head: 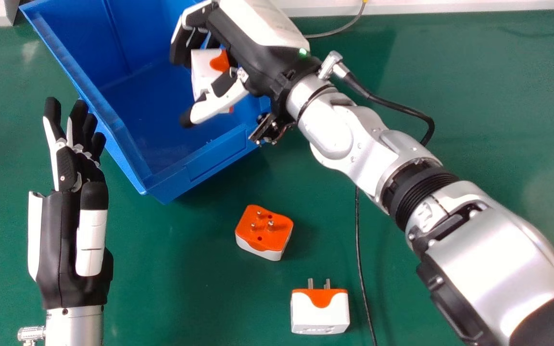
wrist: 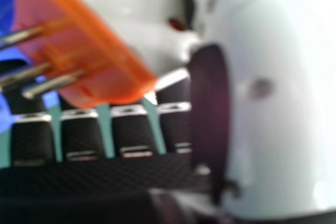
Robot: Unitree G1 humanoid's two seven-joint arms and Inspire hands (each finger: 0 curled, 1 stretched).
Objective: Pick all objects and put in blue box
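Observation:
Over the blue box (head: pixel 161 120), my right hand (head: pixel 253 53) has its fingers and thumb curled round a white and orange adapter (head: pixel 203 72). In the right hand view the held adapter (wrist: pixel 79 45) shows its orange face and metal pins beside the thumb of my right hand (wrist: pixel 273 93). Two more adapters lie on the green table: one with its orange pin face up (head: pixel 274 233), the other white with an orange patch (head: pixel 320 312), its pins pointing away from me. My left hand (head: pixel 72 230) is open left of the box, holding nothing.
A black cable (head: pixel 359 250) runs across the green table (head: pixel 479 96) beneath my right arm, right of the two loose adapters. Another cable (head: pixel 337 31) lies beyond my right hand near a white edge (head: pixel 426 6) at the back.

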